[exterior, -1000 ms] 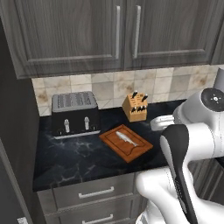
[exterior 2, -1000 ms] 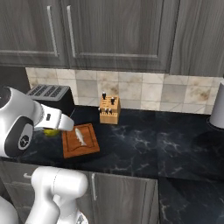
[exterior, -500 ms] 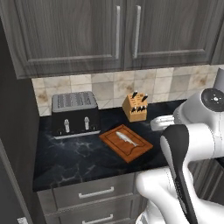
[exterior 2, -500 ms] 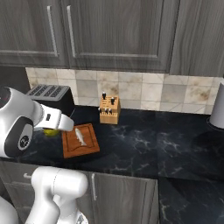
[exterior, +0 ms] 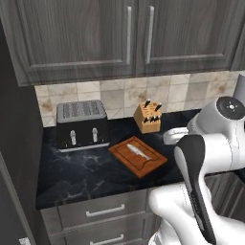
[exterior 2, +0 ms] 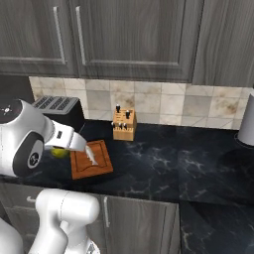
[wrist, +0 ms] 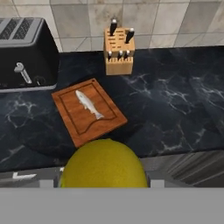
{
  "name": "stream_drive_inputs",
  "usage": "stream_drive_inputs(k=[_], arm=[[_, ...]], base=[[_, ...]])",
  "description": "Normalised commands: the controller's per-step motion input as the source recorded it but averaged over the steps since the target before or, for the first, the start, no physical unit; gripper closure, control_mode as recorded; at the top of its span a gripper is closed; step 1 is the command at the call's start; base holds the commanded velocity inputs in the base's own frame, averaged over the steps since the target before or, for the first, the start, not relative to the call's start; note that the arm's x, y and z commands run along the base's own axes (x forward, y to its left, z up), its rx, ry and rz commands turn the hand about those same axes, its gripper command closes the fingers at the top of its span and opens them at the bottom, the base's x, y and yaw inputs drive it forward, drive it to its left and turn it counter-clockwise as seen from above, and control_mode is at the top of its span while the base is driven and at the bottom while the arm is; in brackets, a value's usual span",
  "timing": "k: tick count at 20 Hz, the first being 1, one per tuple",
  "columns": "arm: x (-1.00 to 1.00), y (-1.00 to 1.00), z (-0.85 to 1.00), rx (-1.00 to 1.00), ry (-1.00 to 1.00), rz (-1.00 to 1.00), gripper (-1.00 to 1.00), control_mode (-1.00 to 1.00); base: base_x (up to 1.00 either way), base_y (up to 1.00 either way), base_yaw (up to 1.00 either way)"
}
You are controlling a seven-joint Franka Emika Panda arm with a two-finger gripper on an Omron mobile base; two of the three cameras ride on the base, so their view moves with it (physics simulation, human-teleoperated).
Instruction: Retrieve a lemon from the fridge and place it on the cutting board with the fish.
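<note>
Dark marble bench [wrist: 175, 105] carries cutting board [wrist: 89, 111] with fish [wrist: 89, 104], ahead of pincer [wrist: 103, 183] pinching lemon [wrist: 103, 165].

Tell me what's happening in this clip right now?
The robot arm holds the lemon in its tool, hovering short of the cutting board. The fish lies on that board, on the dark counter between the toaster and the knife block. The lemon is not yet placed.
</note>
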Motion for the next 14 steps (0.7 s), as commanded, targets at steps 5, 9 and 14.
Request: stream_drive_inputs(k=[5, 9, 14], arm=[[0.43, 0.0, -0.27, 0.02, 0.06, -0.02, 1.0, -1.0], [0.55, 0.0, -0.21, 0.0, 0.06, -0.05, 1.0, -1.0], [0.61, 0.0, -0.28, 0.0, 0.02, -0.08, 1.0, -1.0]], base=[[0.0, 0.0, 0.0], [0.0, 0.0, 0.0], [0.0, 0.0, 0.0]])
